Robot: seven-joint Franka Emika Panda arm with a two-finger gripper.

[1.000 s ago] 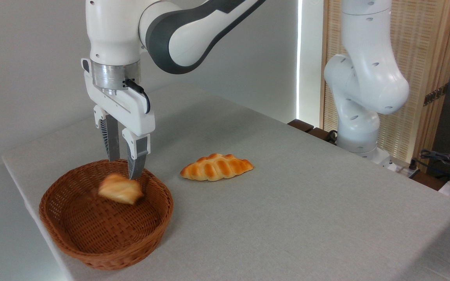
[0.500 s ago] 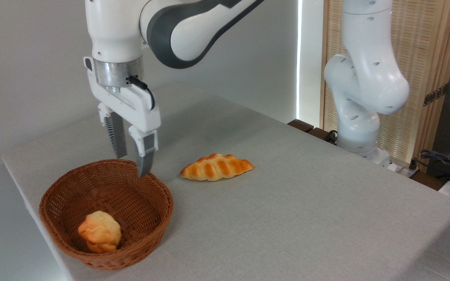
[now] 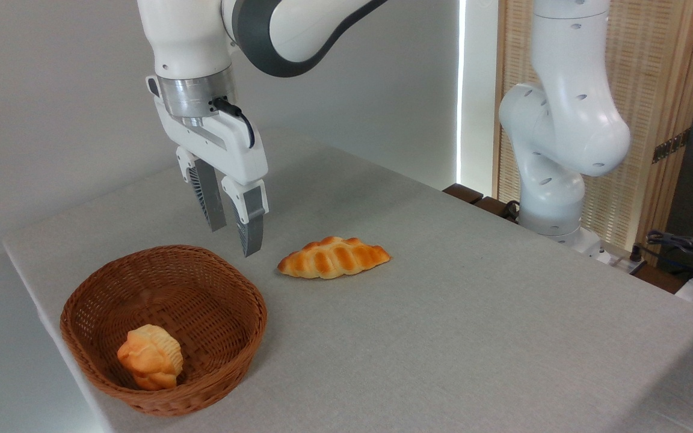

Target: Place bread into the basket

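Note:
The bread (image 3: 150, 356), a small chunky golden-orange pastry with a ridged top, lies inside the basket (image 3: 232, 294) against its near-left wall. The round reddish-brown wicker basket stands at the table's front left corner. My gripper (image 3: 235, 239) hangs open and empty above the basket's far right rim, fingers pointing down, well clear of the bread.
A longer braided golden loaf (image 3: 333, 257) lies on the grey table (image 3: 473, 313) just right of the gripper. The arm's white base (image 3: 554, 150) rises at the back right. Cables (image 3: 683, 246) sit at the far right edge.
The bread dropped from under the fingers and settled at the basket's near-left side. The gripper has risen and moved right, off the basket's middle.

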